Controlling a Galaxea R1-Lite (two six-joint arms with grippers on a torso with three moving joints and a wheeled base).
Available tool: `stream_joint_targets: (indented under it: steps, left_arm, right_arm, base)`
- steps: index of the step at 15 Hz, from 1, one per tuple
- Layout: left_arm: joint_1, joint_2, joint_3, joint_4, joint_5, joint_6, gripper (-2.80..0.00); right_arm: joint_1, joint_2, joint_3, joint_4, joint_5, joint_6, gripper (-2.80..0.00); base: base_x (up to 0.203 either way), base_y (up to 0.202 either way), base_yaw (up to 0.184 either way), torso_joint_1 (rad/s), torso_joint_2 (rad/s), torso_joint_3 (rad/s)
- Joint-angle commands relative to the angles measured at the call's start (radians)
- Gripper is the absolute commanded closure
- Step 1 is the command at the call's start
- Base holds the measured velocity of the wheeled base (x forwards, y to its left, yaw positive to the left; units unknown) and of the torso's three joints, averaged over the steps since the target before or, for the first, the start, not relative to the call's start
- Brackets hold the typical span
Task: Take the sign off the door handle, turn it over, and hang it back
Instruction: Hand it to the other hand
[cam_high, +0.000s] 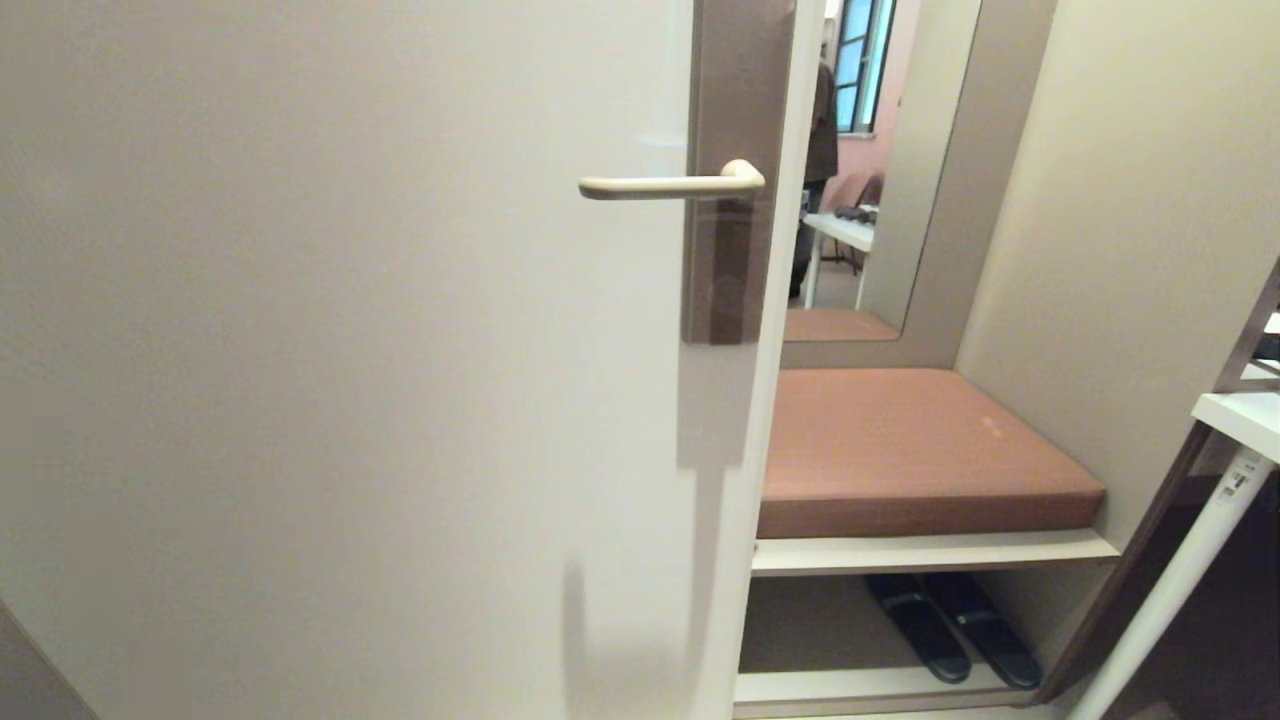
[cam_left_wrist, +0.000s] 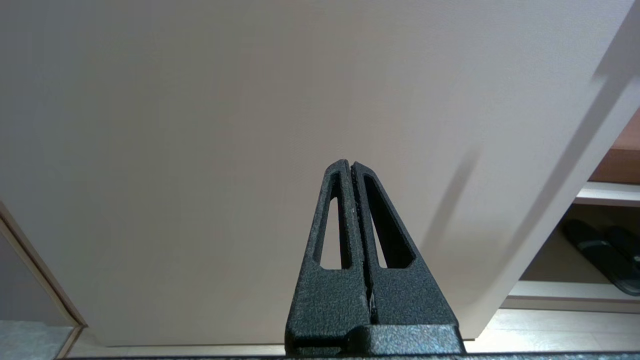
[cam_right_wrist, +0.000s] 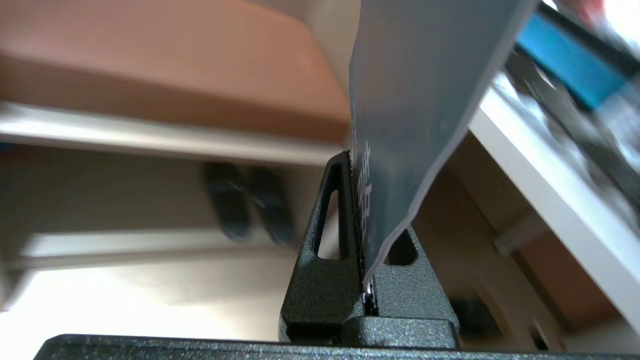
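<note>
The cream door handle (cam_high: 672, 184) sticks out level from its tall brownish plate (cam_high: 735, 170) on the white door, and nothing hangs on it. Neither arm shows in the head view. In the right wrist view my right gripper (cam_right_wrist: 356, 160) is shut on the sign (cam_right_wrist: 415, 90), a flat card with its blue-grey printed side toward the camera and a white edge; it rises between the fingers, away from the handle. My left gripper (cam_left_wrist: 350, 165) is shut with nothing in it, pointing at the bare lower door.
The white door (cam_high: 350, 350) fills the left. Right of it is a bench with a brown cushion (cam_high: 910, 440), dark slippers (cam_high: 950, 625) on the shelf below, and a mirror (cam_high: 880, 150) above. A white table (cam_high: 1240, 420) with a slanted leg stands at the far right.
</note>
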Motion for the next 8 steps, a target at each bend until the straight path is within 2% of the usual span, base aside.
stream_joint_targets:
  steps: [1, 3, 5, 7, 8]
  left_arm:
    - [0.000, 0.001, 0.000, 0.000, 0.000, -0.001, 0.00]
    - [0.000, 0.001, 0.000, 0.000, 0.002, 0.000, 0.00]
    - [0.000, 0.001, 0.000, 0.000, 0.002, 0.000, 0.00]
    - [0.000, 0.001, 0.000, 0.000, 0.001, -0.002, 0.00]
    - [0.000, 0.001, 0.000, 0.001, 0.001, -0.002, 0.00]
  right_arm:
    - [-0.132, -0.073, 0.019, 0.032, 0.038, -0.007, 0.00]
    - [-0.263, -0.170, 0.024, 0.154, 0.176, -0.034, 0.00]
    - [-0.367, -0.253, 0.026, 0.221, 0.392, -0.074, 0.00]
    - [-0.421, -0.326, 0.027, 0.242, 0.571, -0.085, 0.00]
    - [-0.428, -0.368, 0.027, 0.265, 0.615, -0.085, 0.00]
  base:
    - [0.000, 0.000, 0.000, 0.000, 0.00, 0.000]
    - [0.000, 0.000, 0.000, 0.000, 0.00, 0.000]
    - [0.000, 0.000, 0.000, 0.000, 0.00, 0.000]
    - [0.000, 0.000, 0.000, 0.000, 0.00, 0.000]
    - [0.000, 0.000, 0.000, 0.000, 0.00, 0.000]
